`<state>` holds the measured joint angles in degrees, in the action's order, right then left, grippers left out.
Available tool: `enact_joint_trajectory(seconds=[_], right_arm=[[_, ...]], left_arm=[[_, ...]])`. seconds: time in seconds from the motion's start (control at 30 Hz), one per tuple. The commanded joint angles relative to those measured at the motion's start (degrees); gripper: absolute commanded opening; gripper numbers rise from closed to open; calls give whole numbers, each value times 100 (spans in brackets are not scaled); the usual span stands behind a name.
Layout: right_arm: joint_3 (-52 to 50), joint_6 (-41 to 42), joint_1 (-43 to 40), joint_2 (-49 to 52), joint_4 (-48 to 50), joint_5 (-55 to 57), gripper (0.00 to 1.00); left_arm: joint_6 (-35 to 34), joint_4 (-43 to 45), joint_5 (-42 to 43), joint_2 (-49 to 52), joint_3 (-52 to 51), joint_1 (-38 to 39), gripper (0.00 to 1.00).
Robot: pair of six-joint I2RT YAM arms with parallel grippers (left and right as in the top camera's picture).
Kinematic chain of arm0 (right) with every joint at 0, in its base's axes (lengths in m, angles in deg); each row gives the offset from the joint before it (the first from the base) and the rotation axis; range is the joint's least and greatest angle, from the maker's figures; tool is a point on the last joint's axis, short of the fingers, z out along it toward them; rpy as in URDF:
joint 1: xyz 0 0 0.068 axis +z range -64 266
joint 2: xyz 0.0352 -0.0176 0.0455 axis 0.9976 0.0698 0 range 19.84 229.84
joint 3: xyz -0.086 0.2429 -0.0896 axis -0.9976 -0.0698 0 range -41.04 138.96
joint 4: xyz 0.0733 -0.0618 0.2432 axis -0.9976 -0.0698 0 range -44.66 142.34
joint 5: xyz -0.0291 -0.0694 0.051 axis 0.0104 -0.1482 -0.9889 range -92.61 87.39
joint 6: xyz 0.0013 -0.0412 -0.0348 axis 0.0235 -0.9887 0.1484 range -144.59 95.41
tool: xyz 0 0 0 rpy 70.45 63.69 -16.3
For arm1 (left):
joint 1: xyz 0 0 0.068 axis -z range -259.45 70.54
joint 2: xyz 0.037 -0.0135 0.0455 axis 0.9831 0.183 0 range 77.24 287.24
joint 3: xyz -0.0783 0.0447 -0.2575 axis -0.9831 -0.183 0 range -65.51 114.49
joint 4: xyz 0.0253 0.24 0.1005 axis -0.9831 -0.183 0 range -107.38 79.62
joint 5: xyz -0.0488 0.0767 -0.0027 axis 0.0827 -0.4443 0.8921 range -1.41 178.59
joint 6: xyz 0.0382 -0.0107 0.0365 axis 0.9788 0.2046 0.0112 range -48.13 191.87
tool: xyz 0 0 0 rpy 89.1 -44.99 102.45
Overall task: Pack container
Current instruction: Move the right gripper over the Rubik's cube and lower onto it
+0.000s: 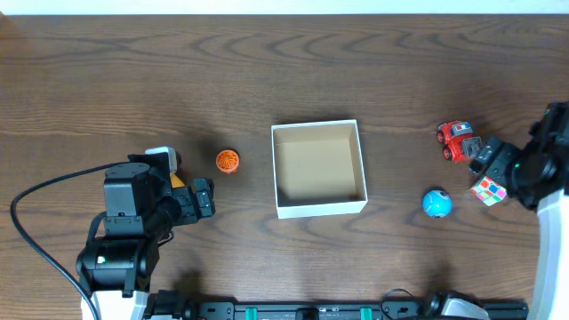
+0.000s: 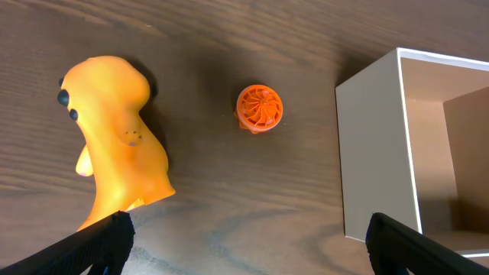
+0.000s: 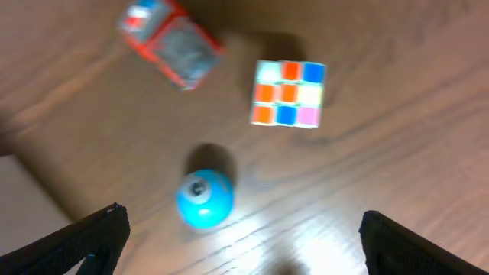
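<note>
**Desk** (image 1: 293,62): dark brown wood-grain top that fills your overhead view. A pale strip runs along the upper edge of the frame.

**Container** (image 1: 322,208): square and shallow, with thin white card walls and a tan-brown inside bottom. You find it at the centre of the overhead frame, open side up.

**Orange ball** (image 1: 228,160): small and ribbed, left of the container and apart from it.

**Yellow-orange figure** (image 2: 122,145): smooth, rounded and glossy, with small dark dots near its top. It lies at the left of your left wrist view, near the orange ball but not touching it.

**Red toy car** (image 1: 455,140), **blue ball** (image 1: 436,204), **puzzle cube** (image 1: 488,189): grouped at the right of the overhead frame, near one another but apart. The cube shows coloured squares, and the blue ball is glossy.

**Left hand** (image 2: 260,248): your arm rises from the lower left of the overhead frame and points right. The fingers are spread wide with nothing between them.

**Right hand** (image 3: 248,244): your arm enters at the right edge and sits over the three toys. The fingers are spread wide and hold nothing. This wrist view is blurred.
</note>
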<state>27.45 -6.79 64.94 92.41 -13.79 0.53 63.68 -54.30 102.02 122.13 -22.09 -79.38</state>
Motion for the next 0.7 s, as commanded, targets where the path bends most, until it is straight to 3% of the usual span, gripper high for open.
enact_joint_trajectory(seconds=[0.0, 0.67], right_arm=[[94, -2, -271, 289, 13, 201, 99], [-756, -184, -680, 1580, 1513, 92, 99]], left_arm=[[-50, -20, 50, -4, 144, 17, 98], [-48, -20, 50, -4, 144, 15, 98]])
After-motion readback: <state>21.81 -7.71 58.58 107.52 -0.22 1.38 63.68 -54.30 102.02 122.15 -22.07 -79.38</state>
